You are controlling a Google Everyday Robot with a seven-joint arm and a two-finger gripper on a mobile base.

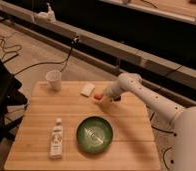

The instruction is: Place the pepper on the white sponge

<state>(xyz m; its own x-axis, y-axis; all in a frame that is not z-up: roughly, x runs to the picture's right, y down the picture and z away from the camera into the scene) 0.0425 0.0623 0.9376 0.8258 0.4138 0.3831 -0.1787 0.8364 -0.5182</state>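
Pinching the pepper (97, 95), hand (103, 98) hangs just beside the white sponge (87, 89) — sponge lies toward the paper cup (53, 79).

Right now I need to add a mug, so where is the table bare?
The table is bare on the left between cup and bottle, and at the right front beside the bowl. The back middle is crowded: the hand, shut on the pepper, hangs beside the sponge.
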